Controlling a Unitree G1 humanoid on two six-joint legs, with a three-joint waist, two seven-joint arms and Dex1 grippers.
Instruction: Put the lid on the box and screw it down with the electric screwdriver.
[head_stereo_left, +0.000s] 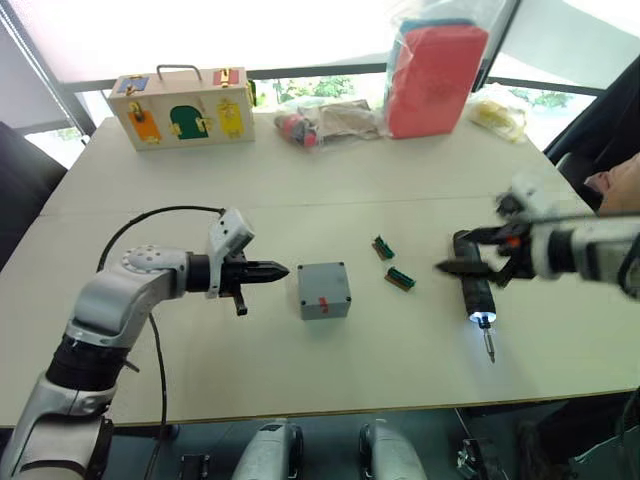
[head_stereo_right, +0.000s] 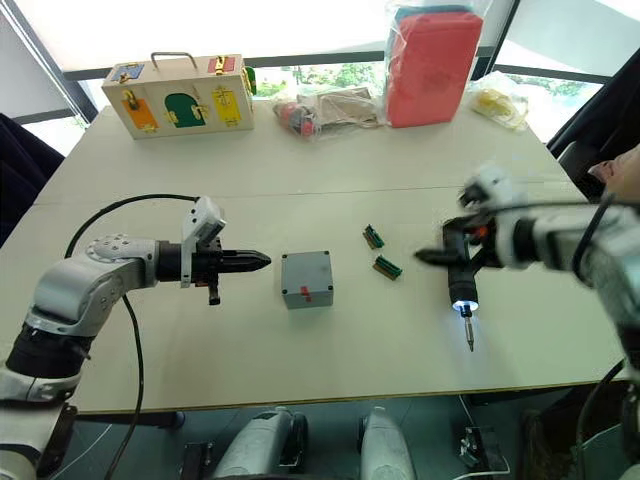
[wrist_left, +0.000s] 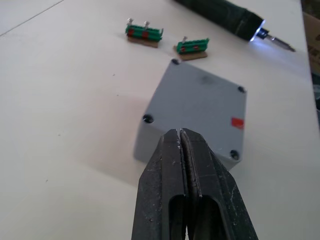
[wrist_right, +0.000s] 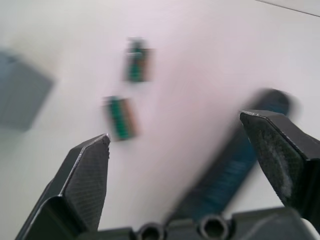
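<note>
Left eye view: small square grey plastic box (head_stereo_left: 324, 290) with its lid (wrist_left: 200, 102) already seated, mid pale worktop (head_stereo_left: 330, 190).
Left end effector (head_stereo_left: 272, 270) fingers pressed together, tip just beside the box. Right end effector (wrist_right: 192, 165) fingers wide apart above the dark cylindrical electric screwdriver (head_stereo_left: 477, 292), which lies flat, tip light on, well apart from the box.

Box (head_stereo_left: 324, 290) mid-table — two connectors (head_stereo_left: 392, 264) (side by side) right, electric screwdriver (head_stereo_left: 477, 290) beyond.
</note>
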